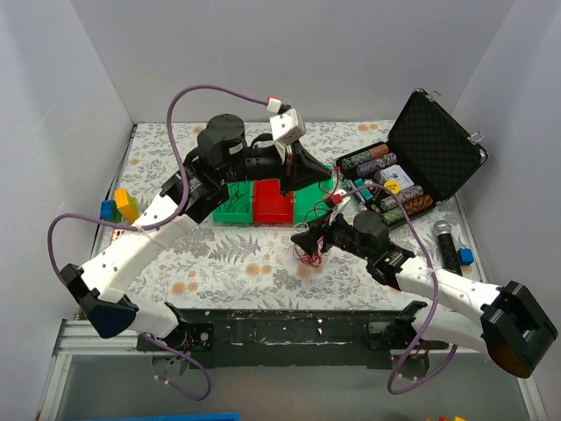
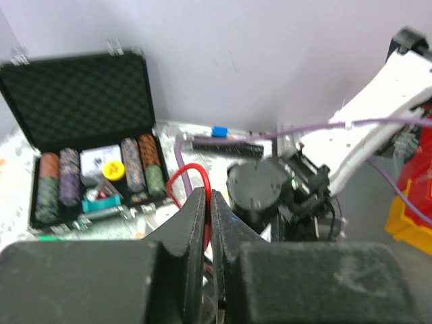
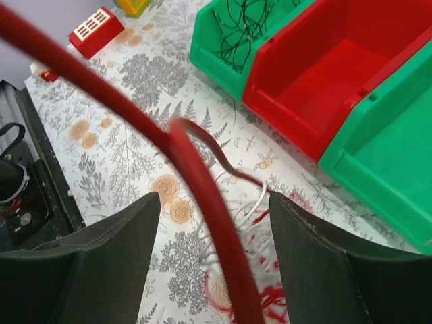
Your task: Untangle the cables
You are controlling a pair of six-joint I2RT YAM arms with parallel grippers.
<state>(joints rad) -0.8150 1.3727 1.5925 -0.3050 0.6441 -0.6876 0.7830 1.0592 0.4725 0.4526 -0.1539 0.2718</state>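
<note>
A small clump of thin red and white cables [image 1: 308,255] lies on the floral table in front of the bins. It also shows in the right wrist view [image 3: 297,297]. My left gripper [image 1: 333,182] is raised over the right green bin. In the left wrist view it [image 2: 208,202] is shut on a red cable [image 2: 183,177] that loops above the fingers. That red cable [image 3: 202,182] runs down between the open jaws of my right gripper [image 3: 212,202], which hovers just above the clump [image 1: 303,235]. Several black cables [image 3: 244,27] lie in the left green bin.
Three bins stand in a row: green [image 1: 230,210], red [image 1: 273,210], green [image 1: 308,207]. An open black case of poker chips [image 1: 412,167] stands at the right. A microphone [image 1: 445,242] lies beside it. Yellow and blue blocks [image 1: 121,206] sit at the left edge.
</note>
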